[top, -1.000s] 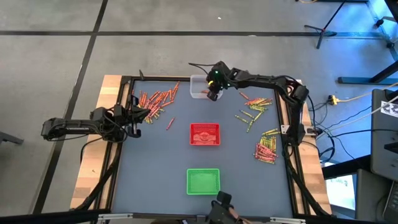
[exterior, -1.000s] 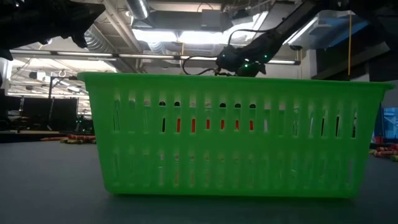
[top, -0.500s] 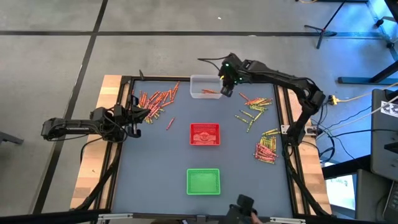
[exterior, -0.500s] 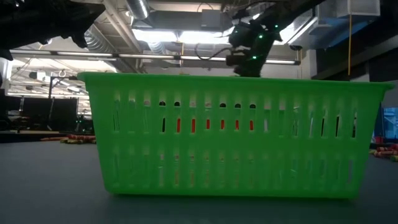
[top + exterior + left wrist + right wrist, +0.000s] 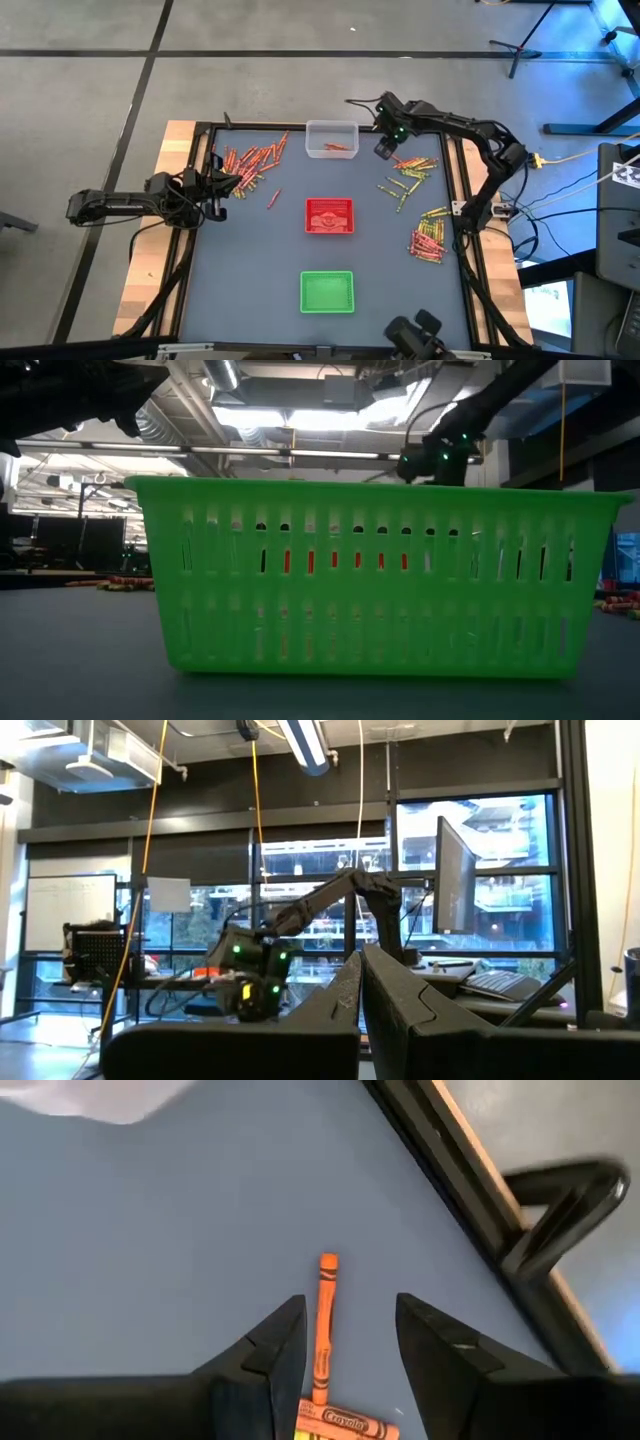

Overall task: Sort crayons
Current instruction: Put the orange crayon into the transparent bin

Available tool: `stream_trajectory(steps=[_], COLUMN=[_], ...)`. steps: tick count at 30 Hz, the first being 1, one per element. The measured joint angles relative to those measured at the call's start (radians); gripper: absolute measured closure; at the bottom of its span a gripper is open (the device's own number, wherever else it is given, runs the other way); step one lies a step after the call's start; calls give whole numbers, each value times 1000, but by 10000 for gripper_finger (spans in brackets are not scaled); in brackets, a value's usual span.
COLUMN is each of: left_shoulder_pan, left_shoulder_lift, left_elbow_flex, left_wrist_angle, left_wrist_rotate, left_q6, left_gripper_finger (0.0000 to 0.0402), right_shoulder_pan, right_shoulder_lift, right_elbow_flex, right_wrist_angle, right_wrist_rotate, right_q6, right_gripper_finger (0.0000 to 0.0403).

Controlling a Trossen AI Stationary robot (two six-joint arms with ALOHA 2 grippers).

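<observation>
Nearest the front edge of my counter [image 5: 250, 300], a smooth grey-blue sheet framed by a dark rail, stands the green tray [image 5: 327, 291], a square slotted plastic basket; in the low view its ribbed wall [image 5: 380, 575] fills almost the whole picture and blocks most of what lies behind, with only slivers of red showing through the slots. Behind it, mid-counter, sits the red tray [image 5: 329, 216], the same slotted make. My left claw [image 5: 218, 186] waits at the left rim, its fingers pressed shut on nothing, pointing level toward the room beyond. To the right of the red tray lie crayons: a tight red and yellow bunch [image 5: 429, 240] near the right rail, then a loose scatter of olive sticks [image 5: 400, 185] farther back. One red crayon [image 5: 272, 199] lies alone left of the red tray. My right claw [image 5: 385, 148] hangs over the far right part of the counter, just right of the clear tray [image 5: 331, 139], its fingers parted and empty; through the wrist view an orange crayon [image 5: 323, 1315], a thin paper-wrapped stick, lies flat on the counter between my dark fingertips [image 5: 282, 1342], with another orange one [image 5: 347, 1423] crosswise below it. The clear tray holds a few reddish sticks [image 5: 337, 147]. At the far left, orange crayons [image 5: 250, 160] lie heaped beside the rail.
</observation>
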Motion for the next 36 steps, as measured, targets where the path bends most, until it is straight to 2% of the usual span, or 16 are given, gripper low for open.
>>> stream_trajectory(steps=[8,22,28,33,36], left_shoulder_pan=[0,0,0,0,0], left_shoulder_lift=[0,0,0,0,0], left_elbow_flex=[0,0,0,0,0], left_wrist_angle=[0,0,0,0,0], left_wrist_rotate=[0,-1,0,0,0], left_q6=[0,1,0,0,1], left_gripper_finger=[401,401,401,401,401], right_shoulder_pan=[-11,-24,-32,-29,-27], right_shoulder_lift=[27,150,152,154,158], right_elbow_flex=[-77,-76,-76,-69,-43], right_wrist_angle=[39,80,83,76,58], right_wrist_rotate=[-13,-20,-75,-64,-44], right_q6=[40,46,24,-6,-18], right_gripper_finger=[251,256,318,382,393])
